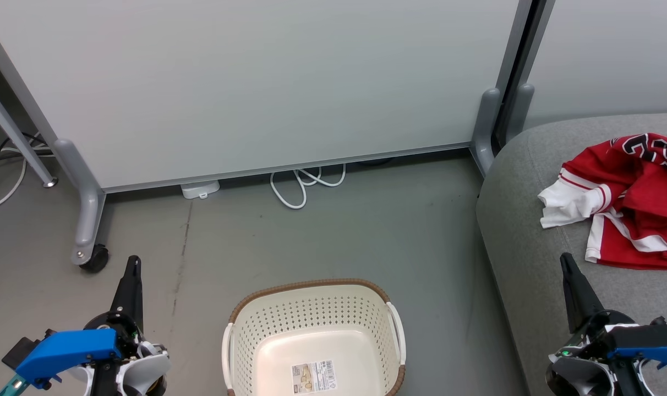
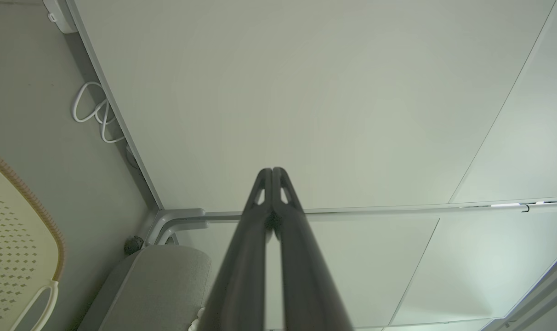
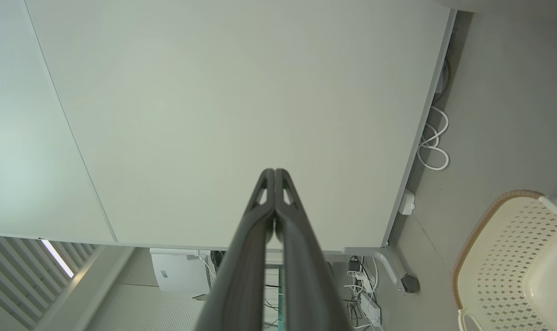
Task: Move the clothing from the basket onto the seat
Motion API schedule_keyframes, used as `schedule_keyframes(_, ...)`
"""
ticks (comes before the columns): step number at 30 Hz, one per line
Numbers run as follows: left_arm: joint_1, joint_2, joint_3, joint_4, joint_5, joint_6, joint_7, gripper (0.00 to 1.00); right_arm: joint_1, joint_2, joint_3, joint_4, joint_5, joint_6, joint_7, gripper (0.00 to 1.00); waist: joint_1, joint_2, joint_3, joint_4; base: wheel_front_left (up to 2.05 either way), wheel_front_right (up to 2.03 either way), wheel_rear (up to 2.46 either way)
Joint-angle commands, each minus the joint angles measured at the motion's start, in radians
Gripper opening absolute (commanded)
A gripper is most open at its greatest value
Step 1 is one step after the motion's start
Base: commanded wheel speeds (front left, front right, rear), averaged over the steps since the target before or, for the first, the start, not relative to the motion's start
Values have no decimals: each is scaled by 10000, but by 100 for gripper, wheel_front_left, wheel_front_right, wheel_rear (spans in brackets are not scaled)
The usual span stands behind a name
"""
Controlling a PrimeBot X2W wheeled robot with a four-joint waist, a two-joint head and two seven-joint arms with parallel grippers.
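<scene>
We note the clothing (image 1: 630, 203) crumpled on the seat (image 1: 526, 231), well apart from the basket (image 1: 306, 284), with the left gripper (image 1: 133, 259) and right gripper (image 1: 566, 258) both pressed together holding nothing; we judge the fabric light, limp and slippery, best pinched at a raised fold.

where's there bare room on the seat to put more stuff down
The seat is bare along its rounded left edge, between that edge and the clothing, and on its near part in front of the clothing, by the right gripper. Its far right is crowded with the clothing.
</scene>
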Motion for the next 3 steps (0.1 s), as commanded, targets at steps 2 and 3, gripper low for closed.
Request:
schedule_keyframes(2, -91, -11, 15, -36, -39, -36, 32, 0, -131, -41, -13, -26, 29, 4, 25, 0, -1, 0, 0, 0, 0, 0, 0)
schedule_keyframes(3, -91, -11, 15, -36, -39, -36, 32, 0, -131, -41, -13, -26, 29, 4, 25, 0, -1, 0, 0, 0, 0, 0, 0)
